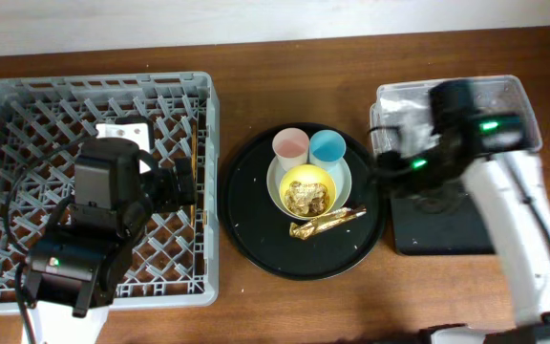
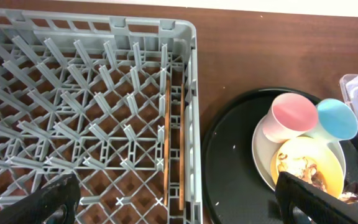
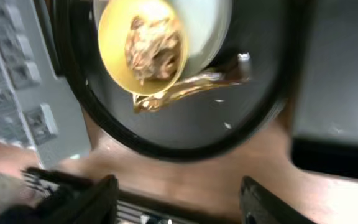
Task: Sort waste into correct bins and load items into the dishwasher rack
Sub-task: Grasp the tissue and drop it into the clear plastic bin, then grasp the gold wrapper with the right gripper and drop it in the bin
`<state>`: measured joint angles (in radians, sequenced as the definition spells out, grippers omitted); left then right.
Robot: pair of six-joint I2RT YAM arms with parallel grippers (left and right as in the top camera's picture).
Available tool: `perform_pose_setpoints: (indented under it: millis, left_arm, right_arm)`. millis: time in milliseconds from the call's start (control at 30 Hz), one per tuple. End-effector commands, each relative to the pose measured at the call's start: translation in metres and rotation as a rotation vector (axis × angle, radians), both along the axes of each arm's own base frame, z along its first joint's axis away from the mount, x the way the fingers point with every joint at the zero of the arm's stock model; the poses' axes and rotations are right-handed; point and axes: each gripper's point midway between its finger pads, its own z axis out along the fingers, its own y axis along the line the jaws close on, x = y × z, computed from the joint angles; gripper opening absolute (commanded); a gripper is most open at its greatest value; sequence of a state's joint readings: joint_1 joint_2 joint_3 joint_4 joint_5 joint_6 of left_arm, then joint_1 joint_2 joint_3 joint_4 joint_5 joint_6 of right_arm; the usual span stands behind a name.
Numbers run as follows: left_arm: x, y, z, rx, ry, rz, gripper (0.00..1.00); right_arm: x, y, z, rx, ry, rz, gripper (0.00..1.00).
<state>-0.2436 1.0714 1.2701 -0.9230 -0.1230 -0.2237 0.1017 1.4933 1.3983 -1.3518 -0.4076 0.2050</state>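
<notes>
Gold foil wrapper (image 1: 326, 223) lies lower right on the round black tray (image 1: 256, 239), long axis left-right, down-left of the nearer right fingers (image 3: 98, 198), released and empty; left fingers (image 2: 48, 202) released over the dishwasher rack (image 1: 94, 86).

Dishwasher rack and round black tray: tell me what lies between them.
Just bare table between dishwasher rack and round black tray; the left wrist view shows it best.
</notes>
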Motion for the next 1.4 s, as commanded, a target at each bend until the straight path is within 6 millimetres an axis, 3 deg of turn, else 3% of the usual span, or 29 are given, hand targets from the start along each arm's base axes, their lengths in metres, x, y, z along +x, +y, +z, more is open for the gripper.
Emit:
perform_pose_setpoints:
  millis: [0, 67, 167, 233, 367, 467, 633, 767, 933, 967, 1067, 1200, 1300, 1367]
  left_arm:
    - [0.0, 0.002, 0.006, 0.005, -0.017, 0.0, 0.99]
    - [0.0, 0.001, 0.006, 0.005, -0.017, 0.0, 0.99]
    - [0.0, 0.002, 0.006, 0.006, -0.017, 0.0, 0.99]
    - [0.0, 0.002, 0.006, 0.006, -0.017, 0.0, 0.99]
    - [0.0, 0.002, 0.006, 0.006, -0.018, 0.0, 0.99]
    - [0.0, 0.002, 0.006, 0.005, -0.017, 0.0, 0.99]
    - [0.0, 0.002, 0.006, 0.006, -0.017, 0.0, 0.99]
    - [0.0, 0.001, 0.006, 0.005, -0.017, 0.0, 0.99]
    - [0.0, 0.002, 0.006, 0.006, -0.017, 0.0, 0.99]
    - [0.0, 0.002, 0.006, 0.005, -0.017, 0.0, 0.99]
    - [0.0, 0.002, 0.006, 0.005, -0.017, 0.0, 0.99]
    - [0.0, 0.002, 0.006, 0.005, -0.017, 0.0, 0.99]
    - [0.0, 0.002, 0.006, 0.005, -0.017, 0.0, 0.99]
    - [0.0, 0.002, 0.006, 0.006, -0.016, 0.0, 0.99]
  right_arm:
    - [-0.023, 0.033, -0.042, -0.088, 0.074, 0.032, 0.63]
    - [-0.028, 0.06, -0.071, -0.129, 0.066, -0.025, 0.63]
    - [-0.037, 0.096, -0.098, -0.112, 0.067, -0.18, 0.63]
    - [-0.038, 0.106, -0.109, -0.142, 0.019, -0.254, 0.63]
    - [-0.027, 0.102, -0.115, -0.235, -0.128, -0.405, 0.57]
    - [-0.021, 0.102, -0.123, -0.244, -0.14, -0.485, 0.53]
    - [-0.024, 0.112, -0.148, -0.259, -0.082, -0.462, 0.44]
    - [-0.022, 0.106, -0.151, -0.293, -0.101, -0.471, 0.44]
    - [-0.025, 0.103, -0.173, -0.347, -0.067, -0.462, 0.44]
    - [-0.024, 0.104, -0.174, -0.347, -0.067, -0.462, 0.43]
    - [-0.027, 0.102, -0.175, -0.357, -0.059, -0.46, 0.21]
    - [-0.038, 0.091, -0.168, -0.394, -0.032, -0.453, 0.09]
    - [-0.04, 0.09, -0.158, -0.382, -0.037, -0.454, 0.09]
    - [-0.043, 0.098, -0.154, -0.334, -0.013, -0.445, 0.16]
